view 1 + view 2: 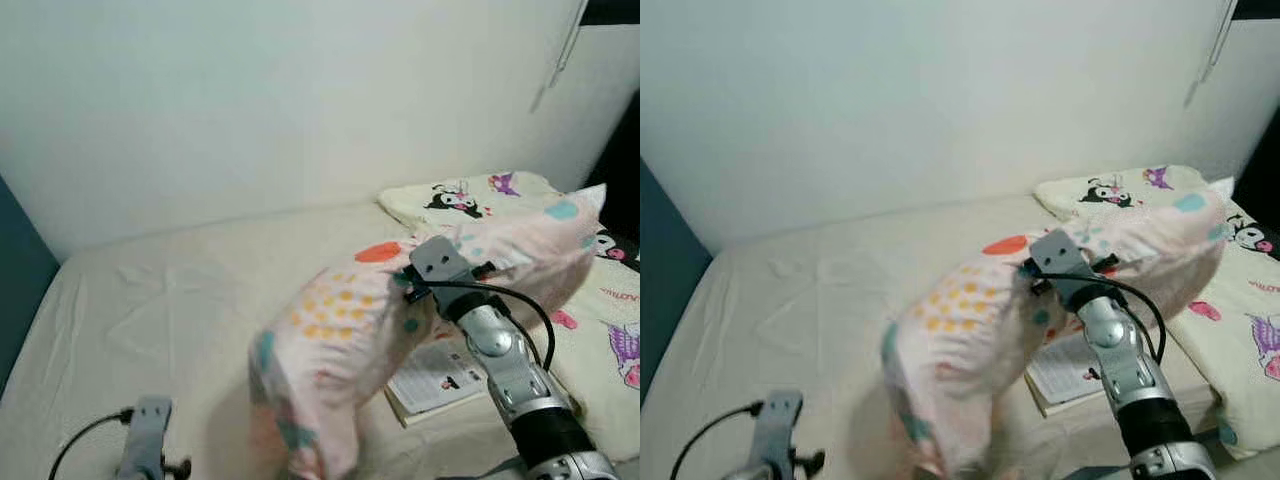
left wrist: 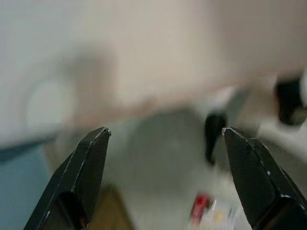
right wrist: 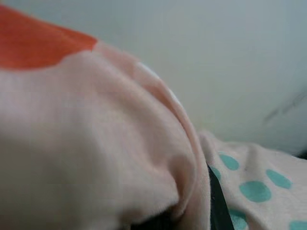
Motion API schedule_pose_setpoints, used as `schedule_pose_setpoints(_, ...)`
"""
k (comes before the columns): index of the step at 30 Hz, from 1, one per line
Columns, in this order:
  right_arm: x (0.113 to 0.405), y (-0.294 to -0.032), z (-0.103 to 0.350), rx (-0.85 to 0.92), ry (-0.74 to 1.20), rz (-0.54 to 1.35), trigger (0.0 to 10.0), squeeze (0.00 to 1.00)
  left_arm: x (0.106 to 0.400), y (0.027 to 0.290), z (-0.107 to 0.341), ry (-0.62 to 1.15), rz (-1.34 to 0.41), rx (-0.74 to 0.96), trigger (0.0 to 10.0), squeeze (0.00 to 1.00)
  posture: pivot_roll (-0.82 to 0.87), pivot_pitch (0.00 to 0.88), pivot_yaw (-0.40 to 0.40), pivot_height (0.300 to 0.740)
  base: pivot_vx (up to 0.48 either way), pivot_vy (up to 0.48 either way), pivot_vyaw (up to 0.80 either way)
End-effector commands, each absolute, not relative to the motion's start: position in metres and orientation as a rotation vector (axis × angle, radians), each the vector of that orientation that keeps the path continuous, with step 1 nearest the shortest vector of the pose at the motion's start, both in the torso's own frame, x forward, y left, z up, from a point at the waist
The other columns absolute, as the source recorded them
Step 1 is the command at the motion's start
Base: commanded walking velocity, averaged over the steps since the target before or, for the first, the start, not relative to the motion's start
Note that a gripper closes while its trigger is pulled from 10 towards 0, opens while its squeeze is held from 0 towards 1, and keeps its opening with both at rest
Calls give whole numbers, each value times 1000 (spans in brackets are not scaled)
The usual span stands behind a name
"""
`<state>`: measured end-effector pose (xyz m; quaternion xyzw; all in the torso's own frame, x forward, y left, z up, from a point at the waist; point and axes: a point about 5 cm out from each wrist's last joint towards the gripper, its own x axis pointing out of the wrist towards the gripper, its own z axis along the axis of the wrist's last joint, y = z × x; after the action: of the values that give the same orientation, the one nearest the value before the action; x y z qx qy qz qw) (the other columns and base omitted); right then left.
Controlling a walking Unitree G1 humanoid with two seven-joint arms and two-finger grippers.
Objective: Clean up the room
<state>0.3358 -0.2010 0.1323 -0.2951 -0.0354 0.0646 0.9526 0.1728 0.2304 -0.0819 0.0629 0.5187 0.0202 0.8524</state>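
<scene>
While my right tool (image 1: 415,285) lifts the pink dotted pillow (image 1: 350,330) above the bed (image 1: 170,300), the tidying looks to me only partly done. The pillow is bunched and hanging, not yet laid flat, and a booklet (image 1: 440,378) lies on the mattress just under it, on the near right. A cartoon-print pillow (image 1: 470,195) sits at the far right by the wall, with a matching quilt (image 1: 615,320) along the right edge. The pillow drapes over and around my right tool, so its fingers are buried in cloth; I judge it is clamped on a fold, since the cloth hangs from there. My left tool (image 2: 163,177) moves low at the near left, spread wide and holding nothing, well apart from the pillow.
</scene>
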Motion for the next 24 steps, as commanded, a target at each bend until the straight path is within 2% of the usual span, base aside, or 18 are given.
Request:
schedule_pose_setpoints(1, 342, -197, 151, -551, -147, 98, 0, 0, 164, 229, -87, 1142, 31, 181, 10000, 0, -7, 0, 1, 740, 0, 0, 0)
schedule_pose_setpoints(5, 342, -194, 145, -520, -108, 123, 0, 0, 158, 225, -90, 1158, 18, 189, 10000, 0, -5, 0, -2, 740, 0, 0, 0)
schedule_pose_setpoints(6, 341, -191, 141, -509, -88, 143, 10000, 0, 157, 223, -91, 1158, 15, 182, 10000, 0, -7, 0, -2, 740, 0, 0, 788)
schedule_pose_setpoints(20, 335, -177, 125, -474, -45, 198, 10000, 0, 154, 217, -93, 1158, -29, 227, 10000, 0, -15, 0, 3, 740, 0, 0, 786)
schedule_pose_setpoints(24, 333, -172, 122, -453, -41, 212, 10000, 0, 153, 215, -94, 1153, -26, 161, 10000, 0, -16, 0, 5, 740, 0, 0, 788)
